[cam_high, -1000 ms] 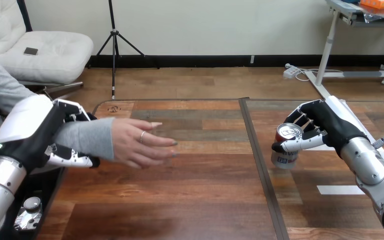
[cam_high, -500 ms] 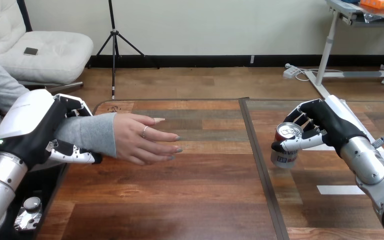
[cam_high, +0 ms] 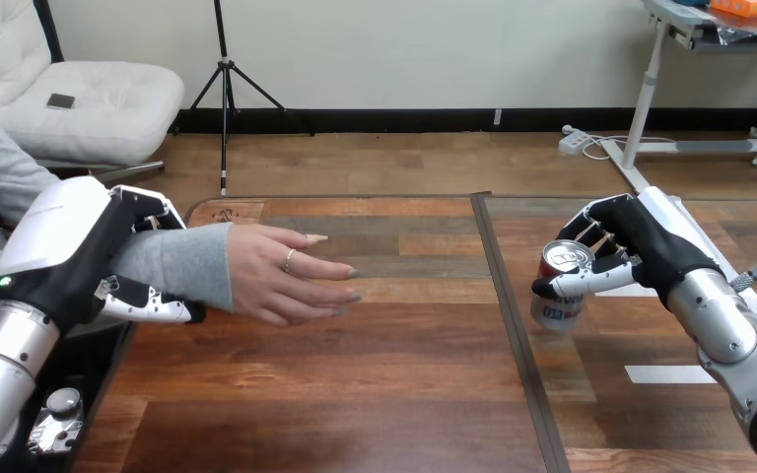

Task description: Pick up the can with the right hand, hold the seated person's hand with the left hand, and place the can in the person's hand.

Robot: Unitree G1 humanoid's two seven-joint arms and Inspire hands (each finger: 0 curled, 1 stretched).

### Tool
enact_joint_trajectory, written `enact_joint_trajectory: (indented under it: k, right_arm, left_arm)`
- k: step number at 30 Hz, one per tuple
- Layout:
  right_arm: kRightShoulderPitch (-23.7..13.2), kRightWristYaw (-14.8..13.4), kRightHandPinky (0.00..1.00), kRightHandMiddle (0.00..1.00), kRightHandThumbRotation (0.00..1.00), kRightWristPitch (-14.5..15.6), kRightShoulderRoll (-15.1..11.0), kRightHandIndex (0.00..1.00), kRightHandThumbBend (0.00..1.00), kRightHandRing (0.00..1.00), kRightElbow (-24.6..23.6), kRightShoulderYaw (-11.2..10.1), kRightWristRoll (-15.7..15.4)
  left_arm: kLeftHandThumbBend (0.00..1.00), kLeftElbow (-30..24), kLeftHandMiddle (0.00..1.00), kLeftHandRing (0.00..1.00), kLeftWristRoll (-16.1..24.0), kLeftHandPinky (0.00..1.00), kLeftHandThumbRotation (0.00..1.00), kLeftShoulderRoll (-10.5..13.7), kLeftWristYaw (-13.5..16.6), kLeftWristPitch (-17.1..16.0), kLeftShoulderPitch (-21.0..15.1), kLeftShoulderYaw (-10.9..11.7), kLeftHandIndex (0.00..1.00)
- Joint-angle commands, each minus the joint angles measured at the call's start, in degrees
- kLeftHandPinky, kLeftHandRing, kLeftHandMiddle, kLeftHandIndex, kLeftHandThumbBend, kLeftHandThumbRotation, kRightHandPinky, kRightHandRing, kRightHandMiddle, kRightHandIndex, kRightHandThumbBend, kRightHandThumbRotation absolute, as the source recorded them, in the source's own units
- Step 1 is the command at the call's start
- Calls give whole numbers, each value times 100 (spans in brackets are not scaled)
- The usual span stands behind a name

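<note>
At 9 o'clock, the left hand (cam_high: 69, 256) clamps the person's grey-sleeved forearm (cam_high: 172, 264), steadying the person's hand (cam_high: 286, 281). At 3 o'clock, the right hand (cam_high: 641, 251) grips the red-topped metal can (cam_high: 560, 301) for delivery.

Shiny red-and-white cylindrical metal can (cam_high: 556, 311) within the glossy, plastic-shelled right hand (cam_high: 651, 246); smooth brown wooden table (cam_high: 355, 394) beneath it; matt grey cloth sleeve (cam_high: 172, 264) within the left hand (cam_high: 59, 246).

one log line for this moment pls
left hand: curled round person's forearm | right hand: shut on can | person's hand: empty, over table, apart from can | handover: not yet done
</note>
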Motion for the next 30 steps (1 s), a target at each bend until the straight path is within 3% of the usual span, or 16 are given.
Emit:
enact_joint_trajectory:
  k: [1, 19, 30]
  right_arm:
    - [-208, -194, 36, 43, 0, -124, 75, 46, 77, 39, -417, -28, 49]
    - [-277, -161, 38, 45, 0, -118, 272, 46, 75, 41, -634, -24, 74]
    - [-306, -126, 35, 43, 0, -173, 381, 46, 74, 38, -812, -26, 86]
  left_arm:
    - [94, -366, 29, 22, -148, 19, 0, -128, 54, -45, -263, 133, 43]
    - [93, -156, 26, 19, -138, 16, 0, -369, 123, -293, -341, 31, 43]
    - [88, -352, 30, 23, -114, 20, 0, -540, -15, 44, -308, 2, 43]
